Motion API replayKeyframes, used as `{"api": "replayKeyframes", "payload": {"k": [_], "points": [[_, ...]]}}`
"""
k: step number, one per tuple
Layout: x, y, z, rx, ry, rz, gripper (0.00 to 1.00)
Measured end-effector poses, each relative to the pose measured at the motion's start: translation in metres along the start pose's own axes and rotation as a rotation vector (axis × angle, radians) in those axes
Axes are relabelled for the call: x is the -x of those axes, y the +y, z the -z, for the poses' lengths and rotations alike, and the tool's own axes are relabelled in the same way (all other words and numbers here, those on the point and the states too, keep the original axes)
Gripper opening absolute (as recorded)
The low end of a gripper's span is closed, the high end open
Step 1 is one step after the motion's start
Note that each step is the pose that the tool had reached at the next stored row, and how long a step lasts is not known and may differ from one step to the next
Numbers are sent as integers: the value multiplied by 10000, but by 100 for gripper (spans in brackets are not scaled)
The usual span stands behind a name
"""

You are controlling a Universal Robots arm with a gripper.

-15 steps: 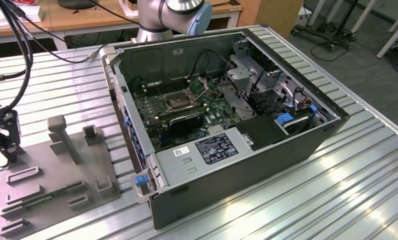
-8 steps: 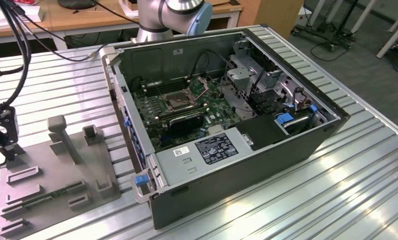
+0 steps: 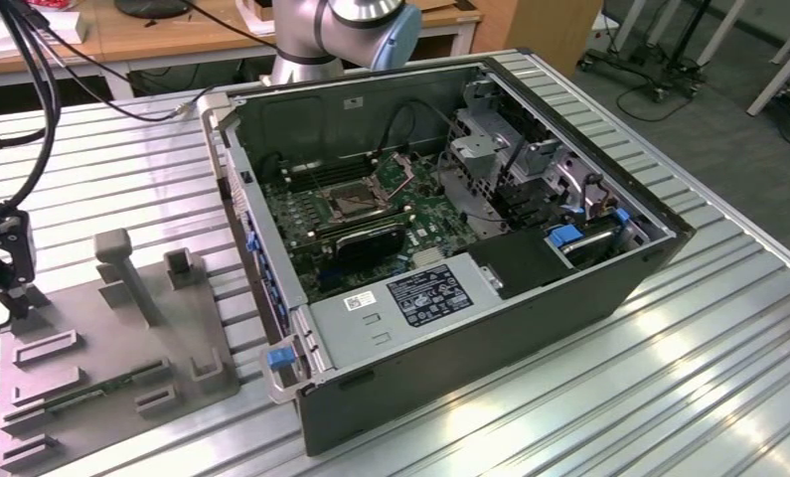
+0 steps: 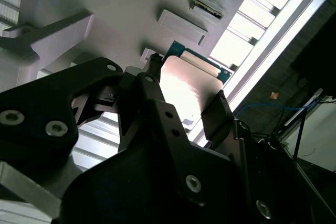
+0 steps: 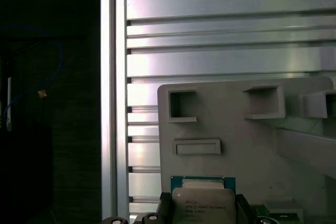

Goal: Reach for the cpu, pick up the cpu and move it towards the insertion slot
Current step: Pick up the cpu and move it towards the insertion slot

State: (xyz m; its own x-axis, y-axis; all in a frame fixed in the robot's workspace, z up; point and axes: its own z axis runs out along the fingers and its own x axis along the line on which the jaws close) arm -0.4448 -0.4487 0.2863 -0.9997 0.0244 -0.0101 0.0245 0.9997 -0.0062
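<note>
The claw (image 4: pixel 185 92) is closed on the cpu (image 4: pixel 191 85), pinching it: one of the fingers (image 4: pixel 152 80) bears on one edge of the chip and the other bears on the opposite edge. The cpu sits between the fingertips with its silvery top facing the wrist, and a thin green rim shows at the edge farthest from the claw body. In both wrist views the grey plastic tray (image 5: pixel 231 129) lies just beyond the claw, behind the chip, and its rectangular recesses are close to the fingertips. In the exterior view the claw (image 3: pixel 10 296) stands at the edge of this tray, over the slatted metal table (image 3: pixel 712 378). The insertion slot (image 3: pixel 348 205) is well apart from the claw, toward the exterior view's right of it, on the board inside the open computer case (image 3: pixel 501 328).
</note>
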Motion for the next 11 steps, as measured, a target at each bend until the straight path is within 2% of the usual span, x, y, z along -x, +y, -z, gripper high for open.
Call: {"api": "replayKeyframes", "payload": {"k": [5,11], "points": [[0,0,6,-2,3,0,55],[1,-1,93,-1,1,0,55]]}}
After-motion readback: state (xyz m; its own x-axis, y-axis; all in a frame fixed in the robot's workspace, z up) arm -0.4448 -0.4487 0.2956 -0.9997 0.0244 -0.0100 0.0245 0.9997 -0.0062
